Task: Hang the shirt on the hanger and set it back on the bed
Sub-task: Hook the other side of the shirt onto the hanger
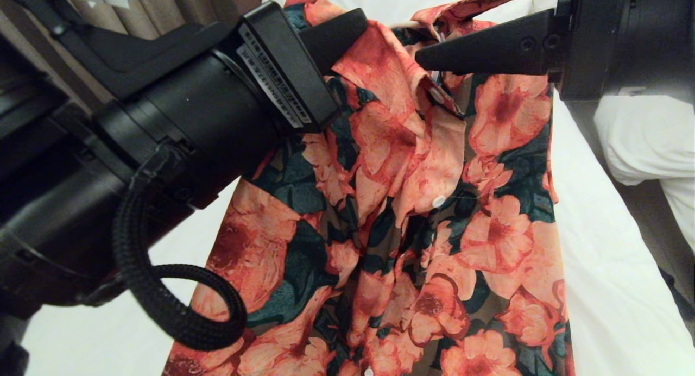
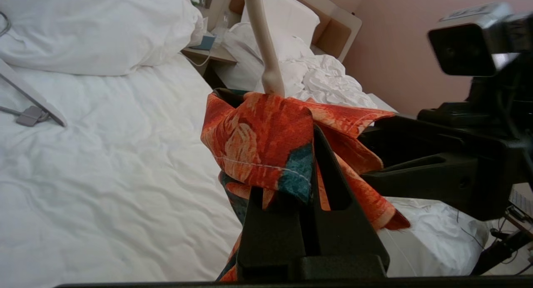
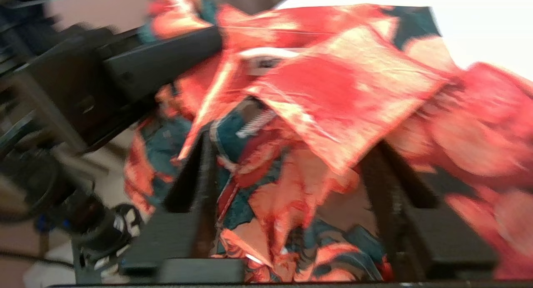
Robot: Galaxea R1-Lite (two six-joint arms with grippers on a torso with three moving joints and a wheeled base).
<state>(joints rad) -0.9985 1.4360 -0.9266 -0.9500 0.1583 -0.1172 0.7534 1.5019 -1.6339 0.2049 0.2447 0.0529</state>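
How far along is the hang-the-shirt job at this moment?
Done, it seems: the hanger is inside the floral shirt, its neck rising out of the collar. In hand: the left gripper is shut on the collar fabric, holding the shirt up above the bed; the right gripper has its jaws apart around the collar, gripping nothing. Left: laying the hung shirt back on the bed.
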